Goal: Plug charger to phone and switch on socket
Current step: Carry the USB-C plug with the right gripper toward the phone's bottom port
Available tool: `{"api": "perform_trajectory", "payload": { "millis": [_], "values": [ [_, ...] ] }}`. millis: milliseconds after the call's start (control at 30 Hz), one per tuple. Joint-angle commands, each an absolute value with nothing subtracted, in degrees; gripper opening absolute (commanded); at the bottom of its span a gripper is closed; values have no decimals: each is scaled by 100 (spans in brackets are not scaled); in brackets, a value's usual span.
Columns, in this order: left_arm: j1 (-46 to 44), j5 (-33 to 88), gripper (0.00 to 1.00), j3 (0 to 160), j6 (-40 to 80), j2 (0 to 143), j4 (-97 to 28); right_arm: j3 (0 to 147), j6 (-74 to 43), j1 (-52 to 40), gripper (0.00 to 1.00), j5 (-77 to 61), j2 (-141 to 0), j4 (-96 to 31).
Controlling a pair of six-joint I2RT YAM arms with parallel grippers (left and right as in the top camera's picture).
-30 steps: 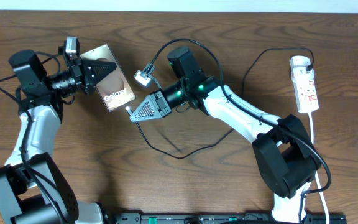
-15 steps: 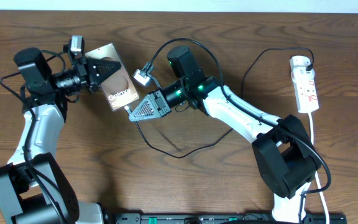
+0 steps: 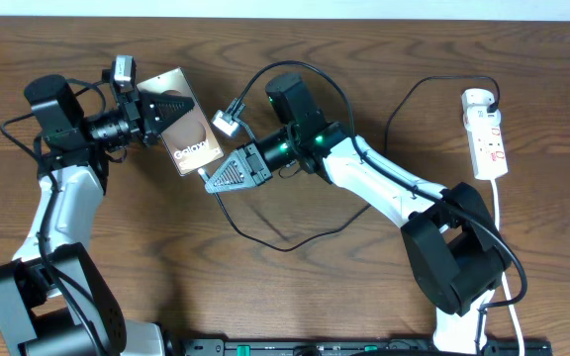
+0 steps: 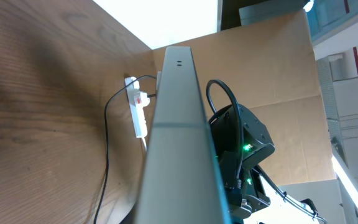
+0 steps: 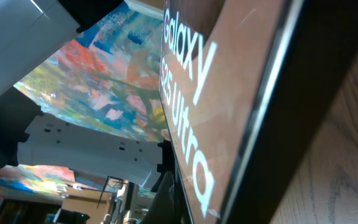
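Observation:
The phone [image 3: 188, 133] is held tilted above the table by my left gripper [image 3: 158, 112], which is shut on its upper end. In the left wrist view the phone [image 4: 176, 143] shows edge-on. My right gripper [image 3: 212, 173] is shut on the connector end of the charger [image 3: 283, 245] and its tip is at the phone's lower end. The right wrist view shows the phone's [image 5: 194, 93] face with white "Galaxy" lettering very close. The black cable loops across the table to its plug in the socket [image 3: 489, 138] at the far right.
The socket's white cord [image 3: 504, 232] runs down the right edge of the table. The socket [image 4: 139, 112] and the cable [image 4: 107, 149] also show in the left wrist view, with the right arm [image 4: 244, 146] close behind the phone. Cardboard panels stand beyond the table.
My left gripper has shifted the phone slightly right, toward the right gripper's tip. The right arm has hardly moved.

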State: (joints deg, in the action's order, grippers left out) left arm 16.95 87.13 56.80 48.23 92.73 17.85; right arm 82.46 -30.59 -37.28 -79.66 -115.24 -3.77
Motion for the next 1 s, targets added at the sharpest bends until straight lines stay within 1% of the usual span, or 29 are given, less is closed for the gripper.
{"api": "perform_trajectory", "payload": {
  "millis": [0,967],
  "values": [
    [1664,8954,7,5660,4877,9214,1817,8281,-3081,-3636,1,-7966,-11544,-362],
    [1675,8737,7,5660,5009,9214,1914,8281,-3081,-3566,1,-7964,-11544,-360]
  ]
}}
